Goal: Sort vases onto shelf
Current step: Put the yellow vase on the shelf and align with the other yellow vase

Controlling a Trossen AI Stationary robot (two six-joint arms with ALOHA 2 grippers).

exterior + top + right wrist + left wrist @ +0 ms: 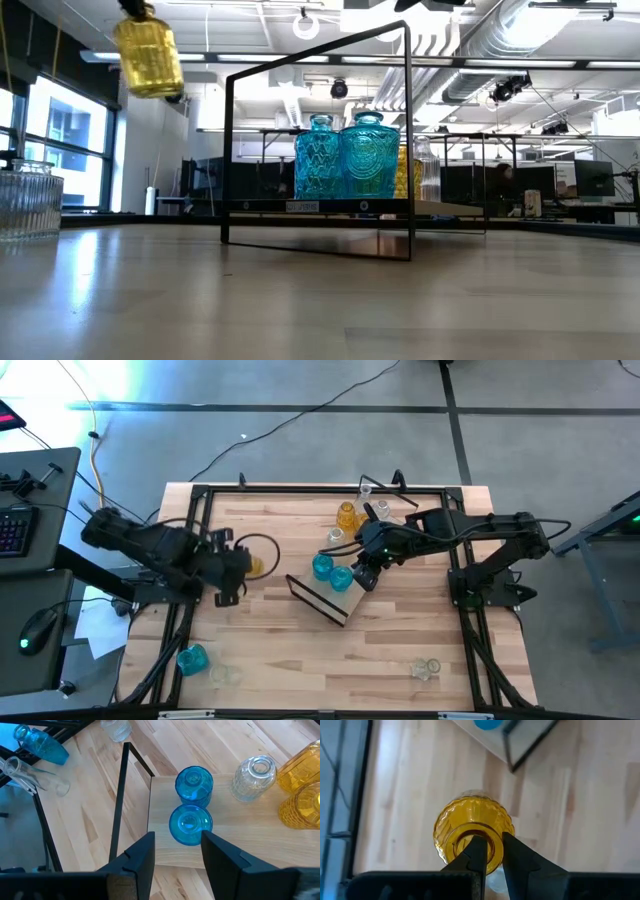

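Amber vase (472,832) hung clamped by its neck in left gripper (490,851), at shelf's (325,602) 9 o'clock. Right gripper (177,851), jaws apart, hovered over shelved teal vases (192,802). Transport step; next needs a free shelf spot.

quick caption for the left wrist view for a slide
Left gripper pinching the rim of an amber vase lifted above the tabletop.

Counting around the shelf (322,599): on it stand two teal vases (193,784), two amber vases (301,764) and three clear vases (254,776). Off the shelf are one lifted amber vase (473,833), one teal vase (191,658) lying down, and several clear vases (426,669), number uncertain.
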